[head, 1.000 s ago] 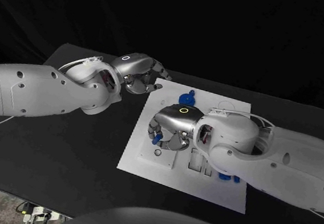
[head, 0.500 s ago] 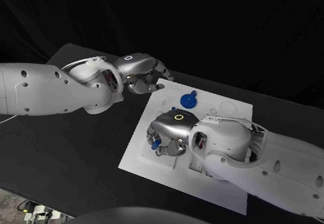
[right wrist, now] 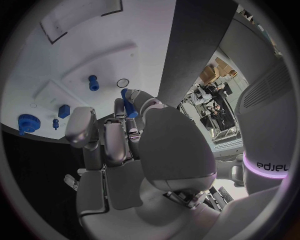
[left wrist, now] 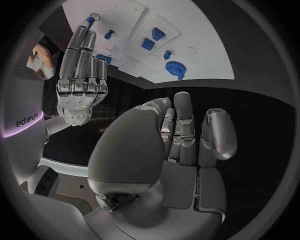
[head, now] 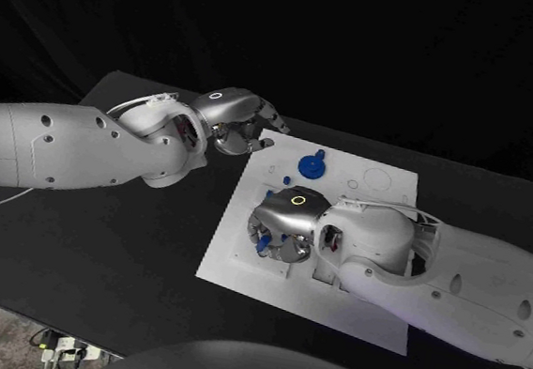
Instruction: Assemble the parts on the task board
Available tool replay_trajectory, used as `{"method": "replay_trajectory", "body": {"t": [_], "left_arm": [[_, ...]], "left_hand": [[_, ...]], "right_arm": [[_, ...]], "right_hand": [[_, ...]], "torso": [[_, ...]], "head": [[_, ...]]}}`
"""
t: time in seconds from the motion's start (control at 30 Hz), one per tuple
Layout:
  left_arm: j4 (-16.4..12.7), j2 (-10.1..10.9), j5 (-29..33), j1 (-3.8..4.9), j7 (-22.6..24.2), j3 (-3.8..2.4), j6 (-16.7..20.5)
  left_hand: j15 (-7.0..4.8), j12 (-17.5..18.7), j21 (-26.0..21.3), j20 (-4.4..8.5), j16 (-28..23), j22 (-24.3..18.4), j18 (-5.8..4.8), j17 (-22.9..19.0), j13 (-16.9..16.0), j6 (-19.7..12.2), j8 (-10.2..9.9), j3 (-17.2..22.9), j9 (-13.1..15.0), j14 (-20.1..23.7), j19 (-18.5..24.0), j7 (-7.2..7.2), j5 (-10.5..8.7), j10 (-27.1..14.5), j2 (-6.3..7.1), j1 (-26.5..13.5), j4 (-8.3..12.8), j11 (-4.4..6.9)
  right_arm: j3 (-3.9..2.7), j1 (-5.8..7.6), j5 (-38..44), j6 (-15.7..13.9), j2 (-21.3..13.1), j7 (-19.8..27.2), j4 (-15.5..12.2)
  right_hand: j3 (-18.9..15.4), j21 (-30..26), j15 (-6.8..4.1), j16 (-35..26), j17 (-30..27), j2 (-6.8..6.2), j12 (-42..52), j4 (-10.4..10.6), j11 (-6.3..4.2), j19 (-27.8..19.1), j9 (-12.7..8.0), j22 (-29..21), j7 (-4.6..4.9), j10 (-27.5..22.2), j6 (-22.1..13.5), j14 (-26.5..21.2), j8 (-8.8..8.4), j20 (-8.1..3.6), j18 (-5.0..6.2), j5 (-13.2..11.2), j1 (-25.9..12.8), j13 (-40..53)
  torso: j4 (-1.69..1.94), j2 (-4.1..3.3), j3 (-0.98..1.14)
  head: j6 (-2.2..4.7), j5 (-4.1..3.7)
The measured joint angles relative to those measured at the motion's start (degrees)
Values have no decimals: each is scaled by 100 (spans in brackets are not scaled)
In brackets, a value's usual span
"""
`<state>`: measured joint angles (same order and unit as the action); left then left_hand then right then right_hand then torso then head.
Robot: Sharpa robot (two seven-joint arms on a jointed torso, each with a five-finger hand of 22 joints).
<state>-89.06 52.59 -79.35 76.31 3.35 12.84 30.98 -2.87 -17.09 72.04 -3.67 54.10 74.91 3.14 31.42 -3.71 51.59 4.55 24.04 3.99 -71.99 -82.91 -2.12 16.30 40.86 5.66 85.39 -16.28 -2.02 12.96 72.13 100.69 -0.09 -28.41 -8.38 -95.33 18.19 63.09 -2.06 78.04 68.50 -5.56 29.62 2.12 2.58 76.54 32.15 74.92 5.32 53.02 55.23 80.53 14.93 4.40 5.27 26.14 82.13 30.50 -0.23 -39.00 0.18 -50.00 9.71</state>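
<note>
**Right hand pinches a blue part over the task board**

The task board (head: 331, 299) lies flat on the black counter (head: 93, 243), and it serves as the landmark here. The right hand (head: 285, 221) hangs above the board's middle, near its left edge; its fingers (right wrist: 115, 135) are curled together around a slim blue part (right wrist: 129, 106), pinching it at their tips. A round blue gear (head: 308, 166) sits at the board's far end, beyond the right hand, and a small blue peg (right wrist: 94, 82) stands on the board close to the held piece. A blue block (right wrist: 64, 111) lies between that peg and the gear. The left hand (head: 238, 121) hovers just off the board's far left corner, over the counter; its fingers (left wrist: 184, 125) are loosely bent and part open, with gaps between them, and they hold nothing.
</note>
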Motion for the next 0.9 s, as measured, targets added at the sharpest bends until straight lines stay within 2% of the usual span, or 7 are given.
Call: {"method": "replay_trajectory", "body": {"t": [0.27,0.63,0.9], "left_arm": [[1,13,-4,-3,-6,0,-2],[74,8,-12,-21,-14,1,-2],[42,14,-12,-25,-23,1,-5]], "left_hand": [[0,0,0,0,0,0,0,0,0,0,0,0,0,0,0,0,0,0,0,0,0,0],[0,0,0,0,2,0,0,-1,0,0,0,0,0,0,0,0,0,0,0,0,0,0],[0,0,0,0,2,0,0,-1,0,0,0,0,0,0,0,0,0,0,0,0,0,0]], "right_arm": [[2,-83,115,4,-32,-2,29],[1,-107,204,3,-29,-5,54],[-1,-121,227,19,-6,-21,72]], "right_hand": [[0,-21,0,0,-3,0,-20,0,0,0,-2,0,0,0,-1,0,-11,0,0,0,0,0],[24,-20,-21,0,-10,0,-21,-24,1,0,6,-1,-1,0,-1,-21,-21,0,0,-7,0,-4],[47,-61,0,-23,-31,0,-43,-47,1,-20,6,-1,-1,1,-1,-41,-38,-21,0,-10,0,-3]], "torso": [[0,1,0],[2,-2,-2],[2,-2,0]], "head": [[0,29],[0,-1],[0,14]]}}
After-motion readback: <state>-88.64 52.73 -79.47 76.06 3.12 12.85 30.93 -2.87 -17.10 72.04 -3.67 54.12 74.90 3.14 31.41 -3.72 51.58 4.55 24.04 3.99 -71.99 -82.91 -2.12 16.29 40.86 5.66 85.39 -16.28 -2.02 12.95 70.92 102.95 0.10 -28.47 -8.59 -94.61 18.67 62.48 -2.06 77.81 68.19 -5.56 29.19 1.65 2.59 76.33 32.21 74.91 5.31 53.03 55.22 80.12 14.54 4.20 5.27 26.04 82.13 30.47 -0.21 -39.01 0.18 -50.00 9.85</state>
